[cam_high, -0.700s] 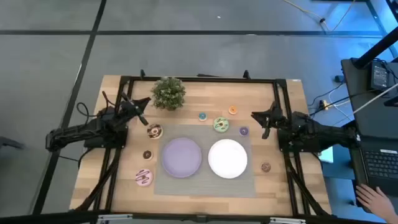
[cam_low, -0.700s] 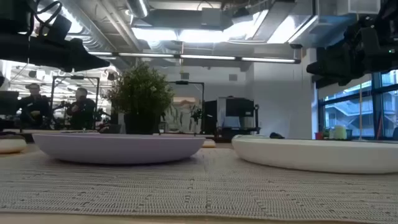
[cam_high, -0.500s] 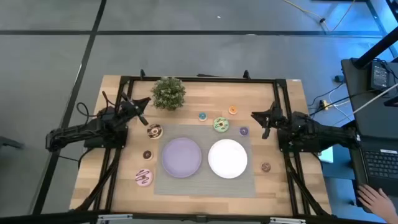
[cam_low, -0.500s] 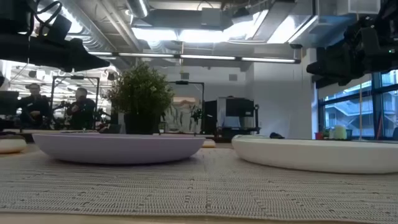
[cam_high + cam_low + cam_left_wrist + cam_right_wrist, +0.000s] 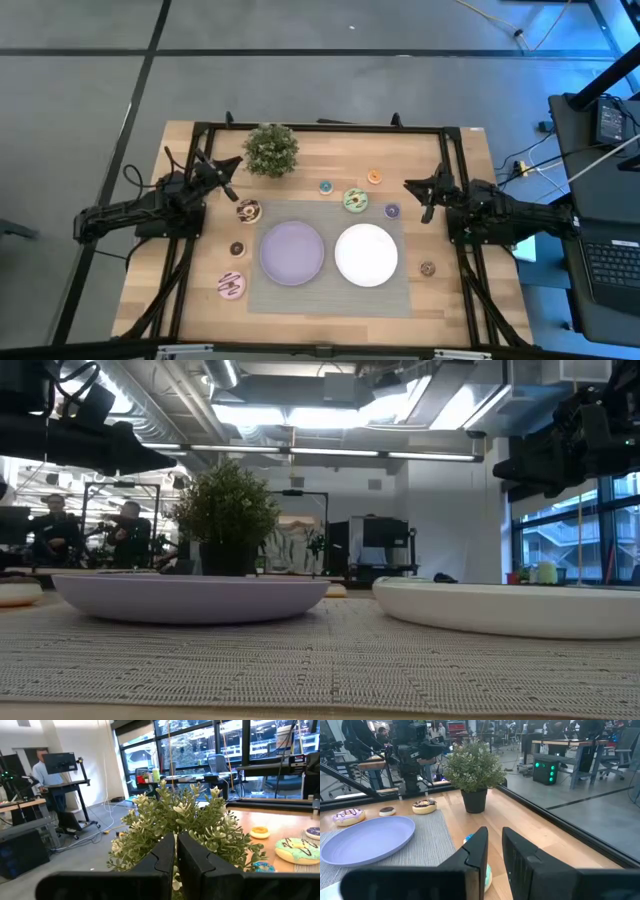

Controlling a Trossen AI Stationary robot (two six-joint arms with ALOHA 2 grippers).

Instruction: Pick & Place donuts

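Several toy donuts lie flat on the table in the high view: chocolate-white (image 5: 248,211), small brown (image 5: 237,249) and pink (image 5: 231,286) left of the lilac plate (image 5: 292,252); blue (image 5: 326,187), green (image 5: 355,201), orange (image 5: 374,177) and purple (image 5: 391,211) beyond the white plate (image 5: 366,254); another brown one (image 5: 427,269) to its right. My left gripper (image 5: 228,178) hovers shut near the chocolate-white donut. My right gripper (image 5: 418,195) hovers right of the purple donut, its fingers a narrow gap apart (image 5: 495,852). Neither holds anything.
A potted plant (image 5: 271,150) stands at the far edge, close in front of my left gripper (image 5: 175,855). Both plates sit on a grey woven mat (image 5: 330,295). Black frame rails run along the table's sides. People sit in the room beyond the table.
Both arms have kept still and no donut has moved. A person's hand at the laptop right of the table has gone out of the high view.
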